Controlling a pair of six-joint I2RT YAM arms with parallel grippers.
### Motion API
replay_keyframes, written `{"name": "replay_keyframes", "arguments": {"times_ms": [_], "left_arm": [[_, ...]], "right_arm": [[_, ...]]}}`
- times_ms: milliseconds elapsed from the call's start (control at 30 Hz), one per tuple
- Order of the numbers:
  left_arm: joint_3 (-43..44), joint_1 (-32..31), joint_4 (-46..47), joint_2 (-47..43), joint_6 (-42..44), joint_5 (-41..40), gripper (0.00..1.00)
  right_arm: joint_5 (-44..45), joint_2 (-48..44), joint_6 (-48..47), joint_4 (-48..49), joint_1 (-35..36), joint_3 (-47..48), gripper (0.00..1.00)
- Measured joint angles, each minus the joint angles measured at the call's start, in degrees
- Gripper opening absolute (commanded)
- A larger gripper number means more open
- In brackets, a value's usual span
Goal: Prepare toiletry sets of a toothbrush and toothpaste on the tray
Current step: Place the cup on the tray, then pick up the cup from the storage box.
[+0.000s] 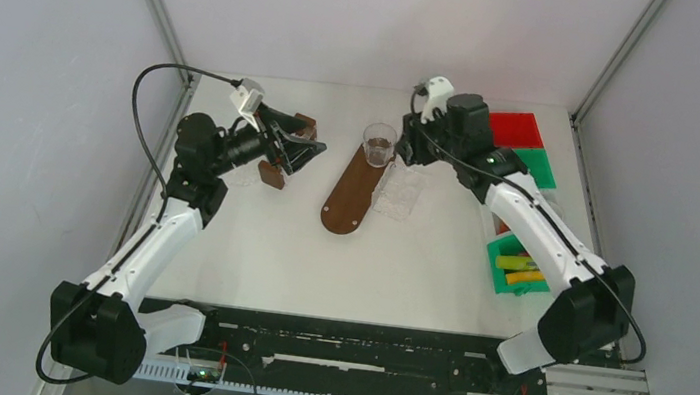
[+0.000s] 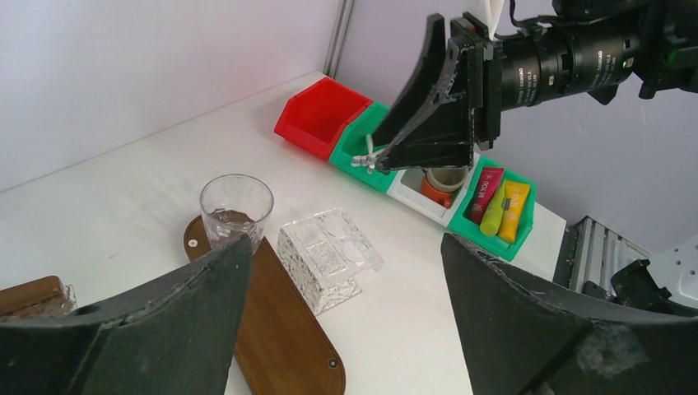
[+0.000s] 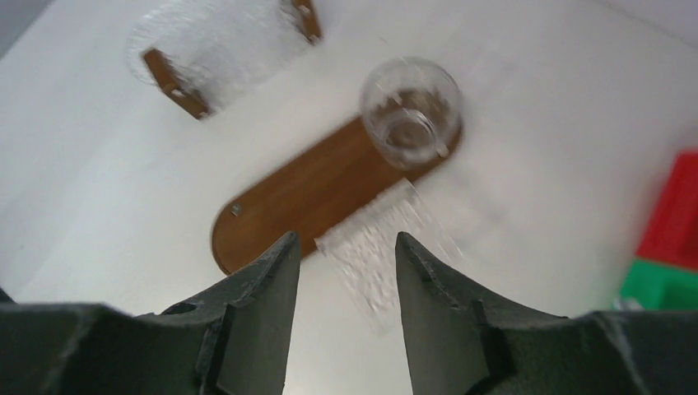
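Note:
The brown oval wooden tray (image 1: 352, 190) lies mid-table with a clear glass (image 1: 379, 144) on its far end. Toothpaste tubes, one pink-red (image 2: 486, 191) and one lime green (image 2: 494, 216), lie with an orange-yellow tube in a green bin (image 1: 519, 269) at the right. Toothbrush heads show at the edge of the green bin next to the red one. My right gripper (image 3: 346, 243) hovers open above the tray's right edge and a clear textured holder (image 2: 329, 255), with nothing between its fingers. My left gripper (image 2: 346, 243) stands wide open and empty, left of the tray (image 2: 280, 329), facing it.
A red bin (image 1: 517, 129), a green bin (image 1: 538, 165) and a white bin (image 2: 432, 189) line the right edge. A clear rack with brown wooden ends (image 1: 271, 176) sits under the left gripper (image 1: 300, 147).

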Motion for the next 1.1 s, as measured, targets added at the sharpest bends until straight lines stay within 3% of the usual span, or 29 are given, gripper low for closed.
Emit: {"name": "replay_keyframes", "arguments": {"times_ms": [333,500,600,833,1100], "left_arm": [[0.0,-0.02,1.6,-0.24,-1.01,0.96,0.89],[0.0,-0.13,1.22,-0.26,-1.11,1.05,0.89],[0.68,-0.76,-3.93,-0.46,1.46,0.39,0.9],[2.78,-4.33,-15.26,-1.99,5.73,-2.32,0.9],[1.95,-17.77,-10.71,-5.25,-0.83,-11.5,0.89]], "right_arm": [[7.41,-14.34,7.91,-3.04,-15.26,-15.56,0.55],[6.8,-19.23,9.84,-5.6,-24.0,-20.57,0.55],[3.8,-21.38,11.19,-5.27,-26.73,-22.12,0.55],[-4.42,-30.86,15.63,0.42,-25.86,-27.19,0.55],[-12.96,-44.76,19.71,11.17,-25.24,-36.94,0.56]]}}
